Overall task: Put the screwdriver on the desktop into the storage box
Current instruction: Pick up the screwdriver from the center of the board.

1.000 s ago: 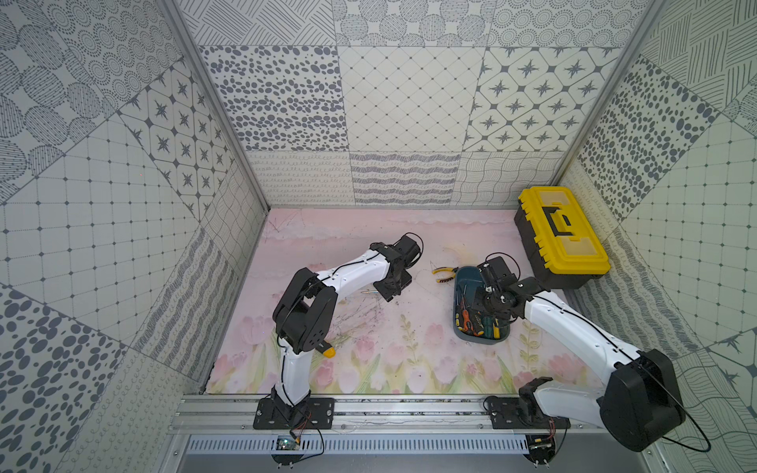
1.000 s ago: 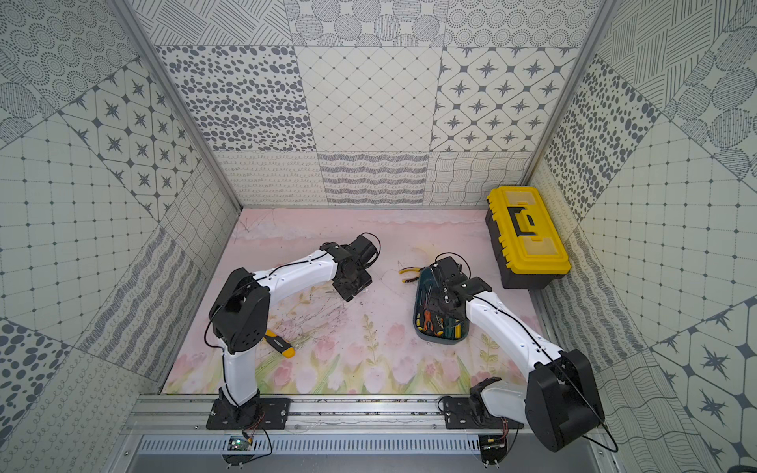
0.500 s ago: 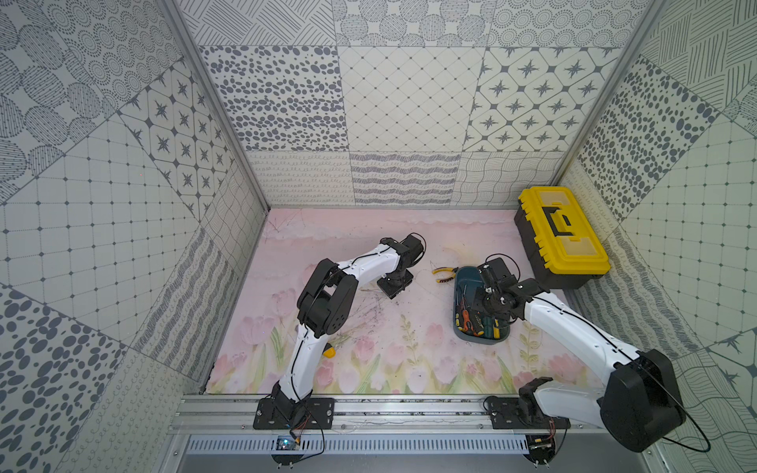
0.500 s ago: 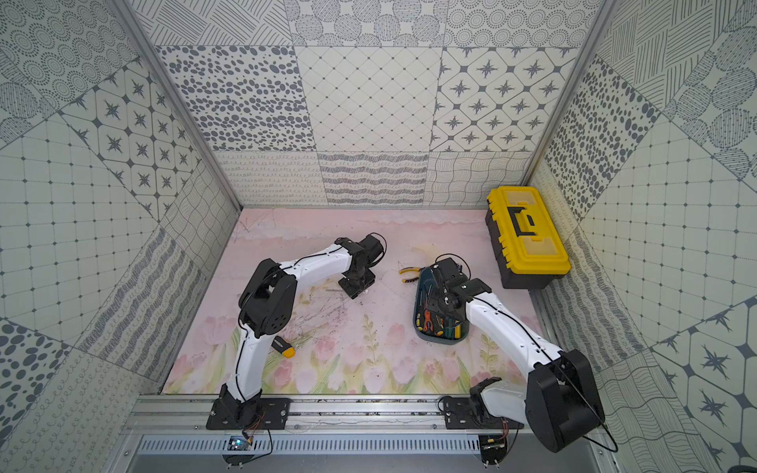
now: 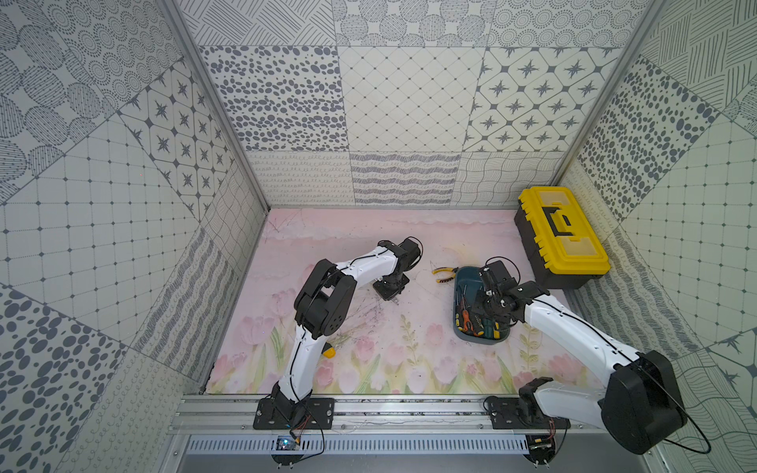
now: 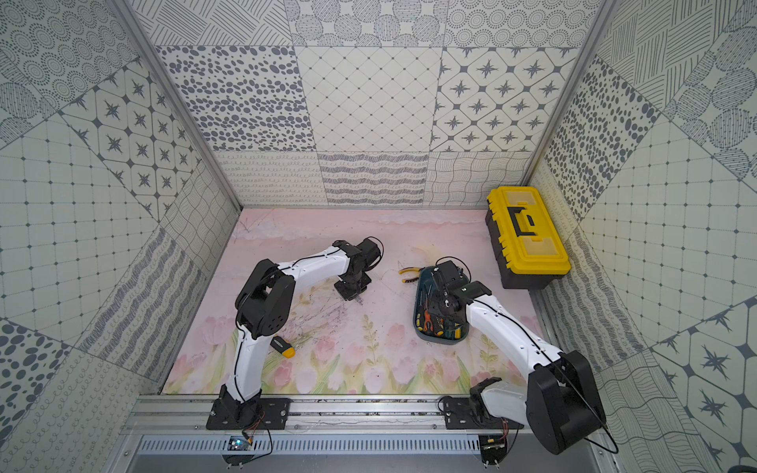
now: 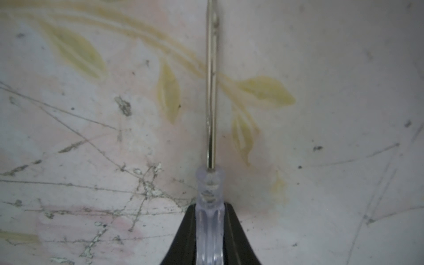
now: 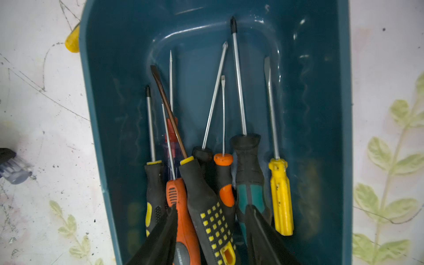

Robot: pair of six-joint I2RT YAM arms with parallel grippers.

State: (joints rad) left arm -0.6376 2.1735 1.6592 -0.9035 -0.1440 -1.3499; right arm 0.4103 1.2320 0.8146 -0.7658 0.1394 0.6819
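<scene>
The left gripper (image 7: 210, 229) is clamping the clear handle of a slim screwdriver (image 7: 211, 91) lying on the scuffed desktop (image 7: 344, 91), apart from the storage box (image 8: 321, 114). The right gripper (image 8: 211, 207) is hovering, jaws partly spread, above the other screwdrivers (image 8: 249, 165) piled inside that box.

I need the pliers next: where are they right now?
In both top views the yellow-handled pliers lie on the desktop, beside the far end of the storage box, between it and the left claw.
</scene>
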